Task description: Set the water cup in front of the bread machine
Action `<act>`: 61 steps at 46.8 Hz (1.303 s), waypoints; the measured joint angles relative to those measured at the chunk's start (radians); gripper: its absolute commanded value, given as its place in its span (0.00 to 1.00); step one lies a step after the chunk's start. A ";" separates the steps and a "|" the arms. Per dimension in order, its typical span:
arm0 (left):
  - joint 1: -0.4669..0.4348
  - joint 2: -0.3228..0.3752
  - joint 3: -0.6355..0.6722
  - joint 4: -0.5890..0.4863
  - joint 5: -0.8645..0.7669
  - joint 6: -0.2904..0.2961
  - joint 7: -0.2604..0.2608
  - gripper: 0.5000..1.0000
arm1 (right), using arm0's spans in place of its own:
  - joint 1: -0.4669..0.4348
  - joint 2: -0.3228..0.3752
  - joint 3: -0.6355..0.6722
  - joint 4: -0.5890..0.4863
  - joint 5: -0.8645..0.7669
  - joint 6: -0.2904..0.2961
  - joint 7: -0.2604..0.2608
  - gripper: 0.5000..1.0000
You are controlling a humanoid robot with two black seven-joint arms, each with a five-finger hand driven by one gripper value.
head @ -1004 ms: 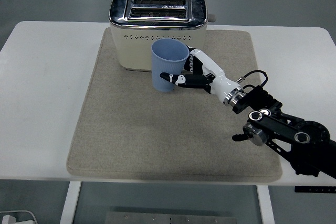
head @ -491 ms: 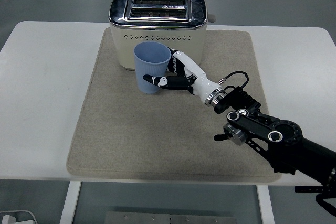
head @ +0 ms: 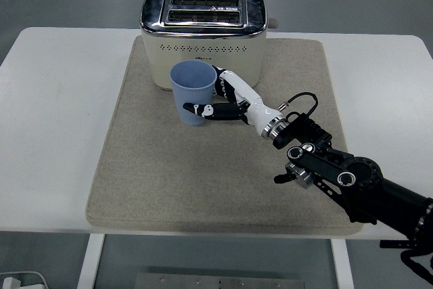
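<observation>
A light blue water cup (head: 193, 91) stands upright on the beige mat (head: 169, 174), directly in front of the cream and chrome bread machine (head: 203, 35). My right hand (head: 220, 103) reaches in from the lower right and is shut on the cup, its black and white fingers (head: 203, 110) wrapping the cup's right side and front. The cup's base looks level with the mat; I cannot tell if it touches. The left arm is out of view.
The mat covers the middle of the white table (head: 54, 120). My right forearm (head: 338, 174) with its black cable crosses the mat's right half. Bare mat lies in front of and to the left of the cup.
My right hand has carried the cup leftward and slightly down along the front of the bread machine; over the last half second it moved only a little.
</observation>
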 measured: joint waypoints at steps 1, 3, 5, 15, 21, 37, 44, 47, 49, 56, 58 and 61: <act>0.000 0.000 0.000 0.000 0.000 0.000 0.000 1.00 | -0.001 0.000 0.000 -0.002 -0.001 0.000 0.002 0.00; 0.000 0.000 0.000 0.000 0.000 0.000 0.000 1.00 | -0.001 0.001 0.000 -0.008 -0.001 0.000 0.008 0.00; 0.000 0.000 0.000 0.000 0.000 0.000 0.000 1.00 | -0.001 0.002 0.000 -0.015 -0.001 0.000 0.014 0.00; 0.000 0.000 0.000 0.000 0.000 0.000 0.000 1.00 | -0.001 0.007 -0.001 -0.040 -0.002 0.000 0.028 0.28; 0.000 0.000 0.000 0.000 0.000 0.000 0.000 1.00 | -0.002 0.007 -0.001 -0.040 -0.002 0.000 0.033 0.59; 0.000 0.000 0.000 0.000 0.000 0.000 0.000 1.00 | -0.004 0.007 -0.031 -0.040 -0.002 0.001 0.045 0.84; 0.000 0.000 0.000 0.000 0.000 0.000 0.000 1.00 | -0.004 0.007 -0.032 -0.040 -0.001 0.000 0.050 0.84; 0.000 0.000 0.000 0.000 0.000 0.000 0.000 1.00 | -0.004 0.007 -0.032 -0.040 -0.001 0.000 0.050 0.84; 0.000 0.000 0.000 0.000 0.000 0.000 0.000 1.00 | -0.004 0.007 -0.032 -0.040 -0.001 0.000 0.050 0.84; 0.000 0.000 0.000 0.000 0.000 0.000 0.000 1.00 | -0.004 0.007 -0.032 -0.040 -0.001 0.000 0.053 0.84; 0.000 0.000 0.000 0.000 0.000 0.000 0.000 1.00 | -0.005 0.007 -0.032 -0.040 -0.001 0.000 0.054 0.84; 0.000 0.000 0.000 0.000 0.000 0.000 0.000 1.00 | -0.005 0.007 -0.032 -0.039 -0.001 0.000 0.057 0.84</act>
